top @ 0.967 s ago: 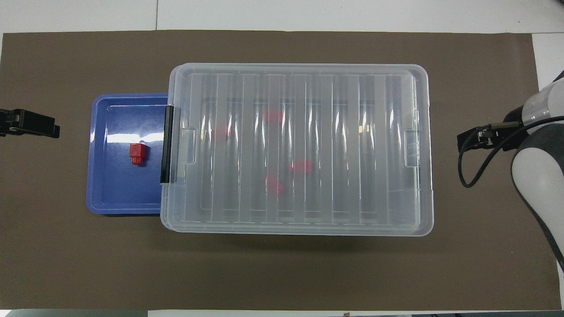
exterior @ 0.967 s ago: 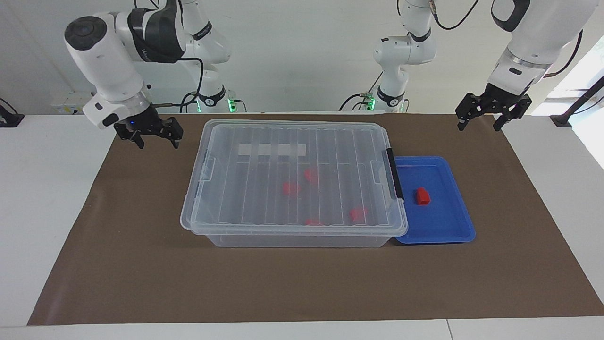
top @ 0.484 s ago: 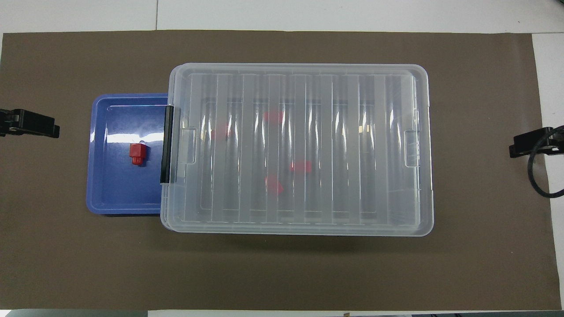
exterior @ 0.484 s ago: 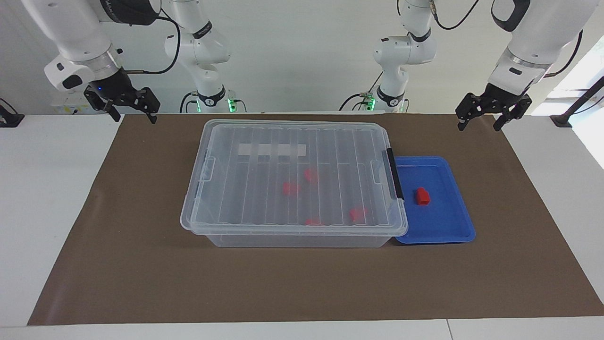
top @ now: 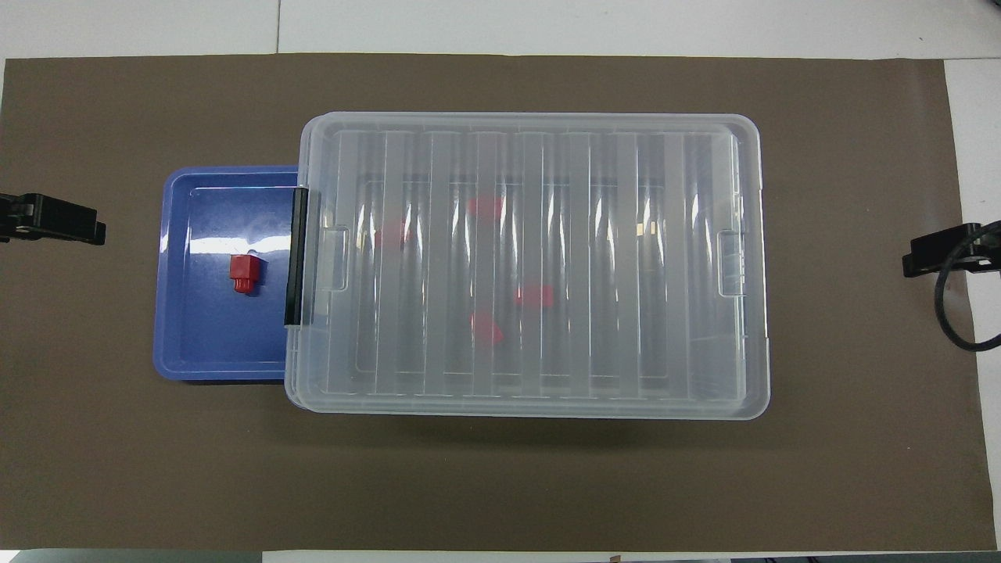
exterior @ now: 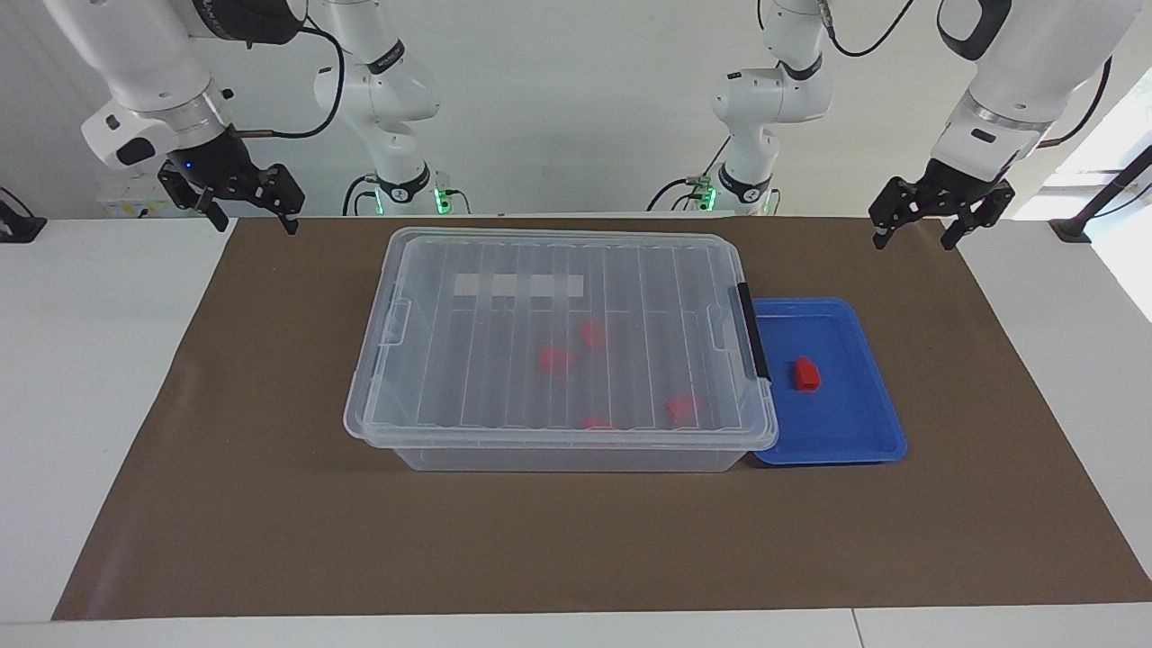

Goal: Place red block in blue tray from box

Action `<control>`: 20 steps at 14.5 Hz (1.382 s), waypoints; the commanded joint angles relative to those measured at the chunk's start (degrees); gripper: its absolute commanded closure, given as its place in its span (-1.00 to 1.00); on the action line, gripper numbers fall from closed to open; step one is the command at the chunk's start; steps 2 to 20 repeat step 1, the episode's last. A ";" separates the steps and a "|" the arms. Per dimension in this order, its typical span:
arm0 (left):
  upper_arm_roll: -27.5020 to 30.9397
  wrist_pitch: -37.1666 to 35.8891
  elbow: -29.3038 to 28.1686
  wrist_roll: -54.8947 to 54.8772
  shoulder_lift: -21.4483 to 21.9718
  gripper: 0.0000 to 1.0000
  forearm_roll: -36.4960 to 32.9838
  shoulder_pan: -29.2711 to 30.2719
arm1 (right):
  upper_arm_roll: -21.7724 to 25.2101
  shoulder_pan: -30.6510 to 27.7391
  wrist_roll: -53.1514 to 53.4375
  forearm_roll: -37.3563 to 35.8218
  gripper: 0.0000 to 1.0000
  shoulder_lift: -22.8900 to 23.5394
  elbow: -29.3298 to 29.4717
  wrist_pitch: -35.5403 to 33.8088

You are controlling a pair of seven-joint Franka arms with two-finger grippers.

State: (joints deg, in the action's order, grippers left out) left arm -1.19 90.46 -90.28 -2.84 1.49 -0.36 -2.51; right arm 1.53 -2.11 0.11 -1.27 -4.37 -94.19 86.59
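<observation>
The red block [exterior: 805, 374] [top: 243, 274] lies in the blue tray [exterior: 859, 432] [top: 188, 344], which stands beside the box at the left arm's end. The box [exterior: 504, 270] [top: 704, 125] is a clear bin with its ribbed lid on and a black latch bar [exterior: 754, 331] toward the tray. My left gripper [exterior: 916, 232] [top: 55, 220] is open and empty, up over the mat's edge near the robots, apart from the tray. My right gripper [exterior: 255, 220] [top: 938, 255] is open and empty, up over the mat's edge at the right arm's end.
Several rounder red pieces [exterior: 555, 359] [top: 535, 295] lie inside the closed box. A brown mat [exterior: 270, 522] covers the white table under everything.
My right gripper rose and drew back from beside the box toward the right arm's end of the table, then held still. The left arm, block, tray and box have not moved.
</observation>
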 commanded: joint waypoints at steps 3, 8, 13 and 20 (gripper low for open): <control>-0.04 1.38 -2.18 -0.94 1.85 -1.00 0.79 0.58 | 0.14 -0.17 -1.08 0.74 -1.00 0.33 0.58 -0.71; -0.04 1.38 -2.18 -0.94 1.85 -1.00 0.79 0.58 | 0.14 -0.17 -1.08 0.74 -1.00 0.33 0.58 -0.71; -0.04 1.38 -2.18 -0.94 1.85 -1.00 0.79 0.58 | 0.14 -0.17 -1.08 0.74 -1.00 0.33 0.58 -0.71; -0.04 1.38 -2.18 -0.94 1.85 -1.00 0.79 0.58 | 0.14 -0.17 -1.08 0.74 -1.00 0.33 0.58 -0.71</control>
